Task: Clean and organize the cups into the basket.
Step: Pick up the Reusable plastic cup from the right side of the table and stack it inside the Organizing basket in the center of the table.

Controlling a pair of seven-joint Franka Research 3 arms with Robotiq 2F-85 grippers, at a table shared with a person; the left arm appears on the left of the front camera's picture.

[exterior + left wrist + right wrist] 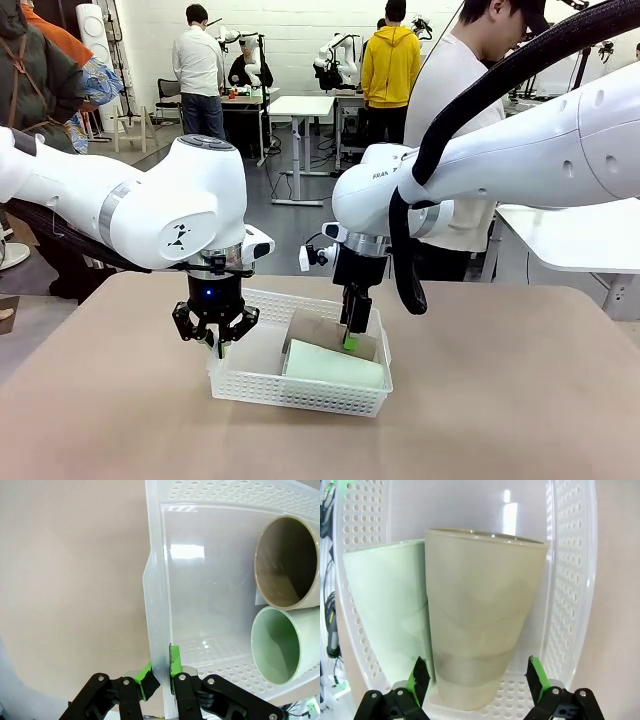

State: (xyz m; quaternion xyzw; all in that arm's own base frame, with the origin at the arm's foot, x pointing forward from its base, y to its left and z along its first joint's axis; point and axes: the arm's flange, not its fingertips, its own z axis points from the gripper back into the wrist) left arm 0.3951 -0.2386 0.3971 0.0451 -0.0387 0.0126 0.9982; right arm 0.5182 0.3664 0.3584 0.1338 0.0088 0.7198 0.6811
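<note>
Tan cup [485, 605] lies lengthwise between the wide-spread fingers of the right gripper [477, 665] (base nearest); the left gripper [160, 672] pinches the basket [155, 580] wall.

The tan cup [480, 620] and the mint cup [385, 615] lie tight together in the basket [300, 392]. The right tool [477, 680] stands over the base of the tan cup with a small gap at each pad. On one side the mint cup is close, on the other the lattice wall. The left tool [160, 675] sits across the wall that faces the cup mouths, one pad inside and one outside, both pressed to it. Between this wall and the mouths the basket floor is bare. The table [500, 400] around the basket is free.
</note>
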